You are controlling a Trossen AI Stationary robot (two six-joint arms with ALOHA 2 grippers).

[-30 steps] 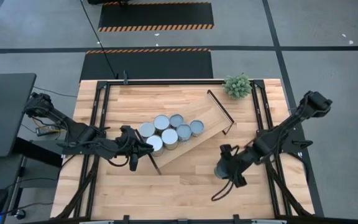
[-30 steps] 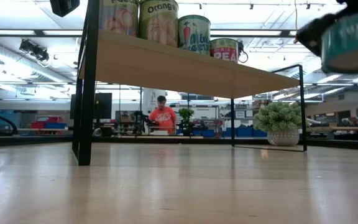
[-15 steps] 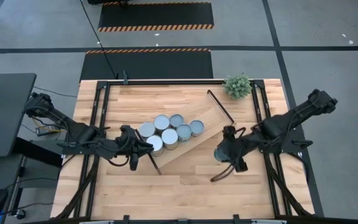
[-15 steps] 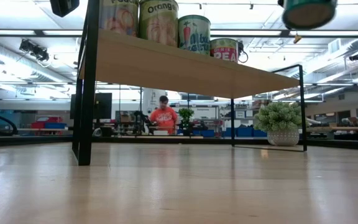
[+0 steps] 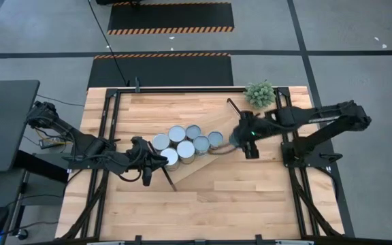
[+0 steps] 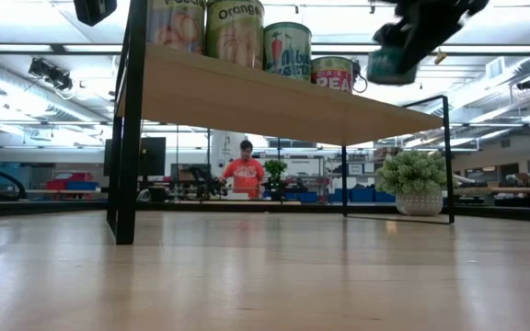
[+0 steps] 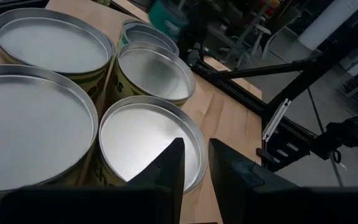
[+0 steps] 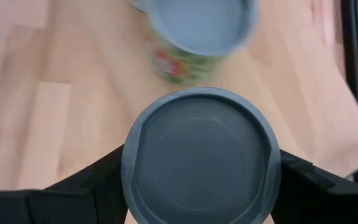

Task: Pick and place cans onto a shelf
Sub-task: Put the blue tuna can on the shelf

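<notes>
Above the shelf (image 5: 231, 129), the right gripper (image 5: 240, 135) clamps a can (image 8: 201, 163); left gripper (image 5: 156, 161) waits, fingers nearly closed, empty.

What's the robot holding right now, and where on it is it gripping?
The right gripper holds a small teal-green can with a blue-grey top, jaws clamped on opposite sides of its round wall, above the light-wood shelf. The left gripper holds nothing.
</notes>
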